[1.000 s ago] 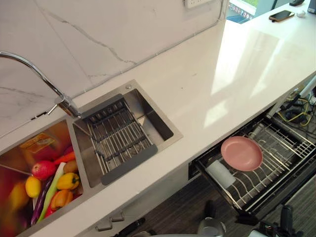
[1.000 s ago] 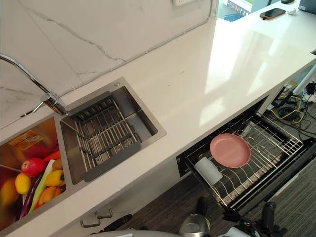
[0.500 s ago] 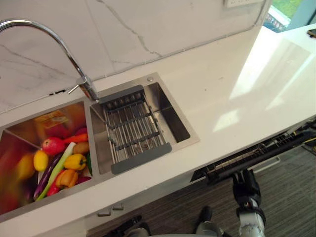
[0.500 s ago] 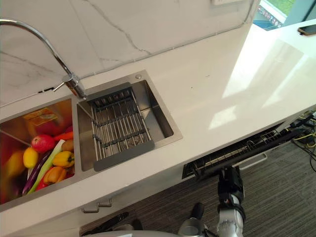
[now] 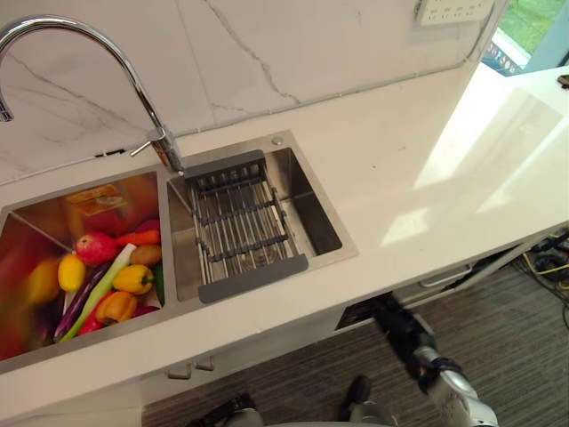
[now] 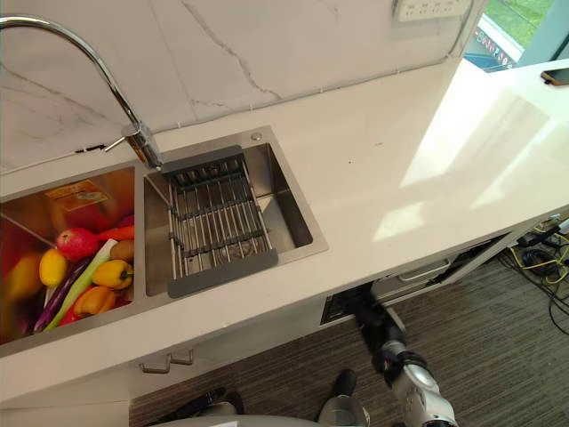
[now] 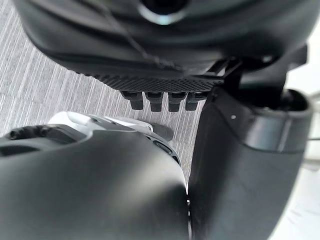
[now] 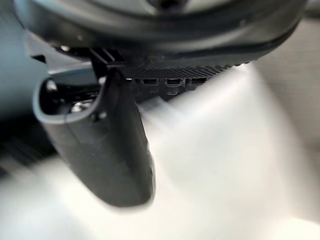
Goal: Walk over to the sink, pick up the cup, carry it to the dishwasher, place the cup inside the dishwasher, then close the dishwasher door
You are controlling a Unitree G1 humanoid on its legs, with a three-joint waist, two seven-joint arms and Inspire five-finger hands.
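Under the white counter (image 5: 418, 151) the dishwasher front (image 6: 418, 274) stands almost flush, with a thin dark gap along its top. My right hand (image 5: 397, 322) reaches up from the lower right and moves fast past the dark left end of that front. In the right wrist view its thumb (image 8: 105, 145) and relaxed fingers (image 8: 170, 82) lie close to a pale surface, holding nothing. My left hand (image 7: 160, 100) hangs idle over the grey floor with its fingers relaxed. The steel sink (image 5: 307, 191) has two basins, and a grey drain rack (image 5: 240, 227) lies in the right one.
The left basin holds several fruits and vegetables (image 5: 107, 285). A curved chrome faucet (image 5: 89, 36) rises behind the sink. A socket (image 5: 453, 9) sits on the marble wall, and a phone (image 6: 556, 76) lies at the counter's far right. Striped grey carpet (image 6: 498, 338) covers the floor.
The camera has swung left. The dishwasher rack with the pink plate, pulled out a second ago, has slid in and the front has come nearly shut. My right hand has moved across to it.
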